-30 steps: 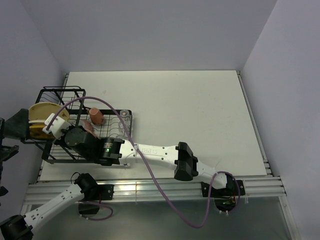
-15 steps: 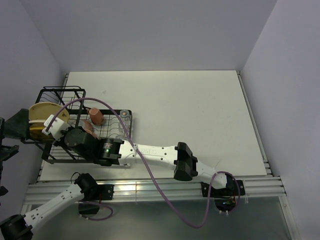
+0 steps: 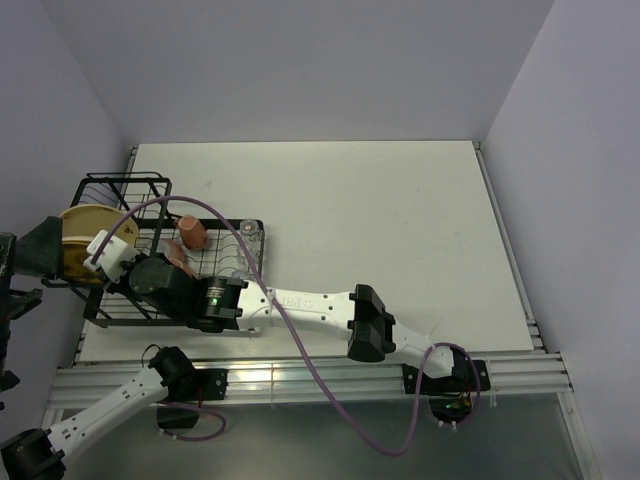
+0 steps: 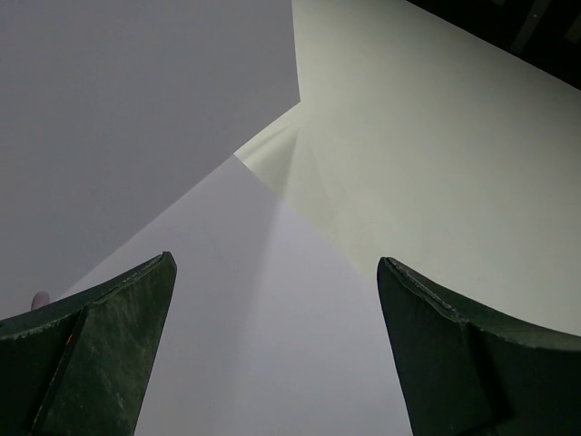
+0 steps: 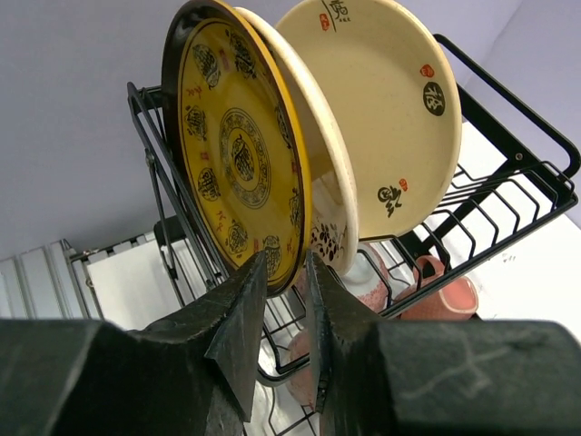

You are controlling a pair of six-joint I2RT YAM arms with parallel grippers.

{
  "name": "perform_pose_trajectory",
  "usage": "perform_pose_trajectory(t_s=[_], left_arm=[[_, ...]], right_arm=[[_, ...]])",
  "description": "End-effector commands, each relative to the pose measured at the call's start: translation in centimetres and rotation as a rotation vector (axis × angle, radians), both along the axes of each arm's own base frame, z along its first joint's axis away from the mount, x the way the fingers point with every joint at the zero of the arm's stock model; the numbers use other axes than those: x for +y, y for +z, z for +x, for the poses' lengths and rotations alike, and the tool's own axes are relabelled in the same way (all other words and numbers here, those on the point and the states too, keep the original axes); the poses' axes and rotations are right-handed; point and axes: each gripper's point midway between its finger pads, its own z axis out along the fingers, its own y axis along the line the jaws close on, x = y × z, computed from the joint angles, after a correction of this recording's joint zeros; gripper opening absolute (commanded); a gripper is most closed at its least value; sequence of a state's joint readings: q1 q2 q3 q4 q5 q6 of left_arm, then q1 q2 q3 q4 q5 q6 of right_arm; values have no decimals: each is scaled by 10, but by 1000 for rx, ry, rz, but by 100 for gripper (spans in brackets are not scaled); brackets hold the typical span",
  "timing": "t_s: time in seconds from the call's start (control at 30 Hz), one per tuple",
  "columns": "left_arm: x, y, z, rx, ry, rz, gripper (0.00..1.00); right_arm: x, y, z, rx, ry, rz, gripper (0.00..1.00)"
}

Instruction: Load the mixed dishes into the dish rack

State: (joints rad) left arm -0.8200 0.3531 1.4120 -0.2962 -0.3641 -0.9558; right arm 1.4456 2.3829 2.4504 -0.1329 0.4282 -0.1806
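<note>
Where I stand in the task: late stage, by my judgement. Every dish I can find sits in the dish rack [image 3: 150, 181], at 9 o'clock on the table [image 3: 400, 230].
Plates: the yellow-and-dark plate [image 5: 241, 154] stands on edge in the raised basket end. The cream plates [image 5: 381, 109], two of them, stand upright just behind it, toward 2 o'clock in the right wrist view.
Right gripper [image 5: 286, 272]: my jaws are narrowly parted, the gap wider than the yellow plate's rim. That rim's 6 o'clock edge sits at the gap. I judge the plate to be resting in the wires, not gripped, but I cannot tell whether a pad touches it.
Left gripper [image 4: 274, 262]: spread wide, nothing between the fingers, aimed at bare walls.
Mugs: the pink mugs [image 3: 192, 232] lie on the grid base, at 3 o'clock from the plates.
Glass: one clear glass [image 3: 250, 232] sits at the base's 3 o'clock end.
Not made out: the dark bowl and the other glasses — hidden or too small.
Left to do, as I judge: back my right fingers off the rim and account for the unseen pieces.
</note>
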Motion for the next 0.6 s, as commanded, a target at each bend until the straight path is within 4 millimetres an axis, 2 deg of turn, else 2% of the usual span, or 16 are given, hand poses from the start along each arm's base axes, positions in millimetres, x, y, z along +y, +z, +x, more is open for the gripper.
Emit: perform_pose_trajectory(t_s=[0.0,0.17,0.3,0.5,0.57], left_arm=[[4,2,-4,-17,-3,-16,99],[1,0,-2,-13,0,-7,99],[0,-4,1,-8,0,-8,99],[-5,-7,3,-4,-11,-6,99],[-5,-9,3,-2,-13,-8,99]], right_arm=[[4,8,-2,-6,6,38,31],[-2,21,-6,-6,15,47,32],[-8,37,-17,-22,31,57,35],[-19,51,-26,-42,33,63,45],[-24,55,-32,-57,37,67,52]])
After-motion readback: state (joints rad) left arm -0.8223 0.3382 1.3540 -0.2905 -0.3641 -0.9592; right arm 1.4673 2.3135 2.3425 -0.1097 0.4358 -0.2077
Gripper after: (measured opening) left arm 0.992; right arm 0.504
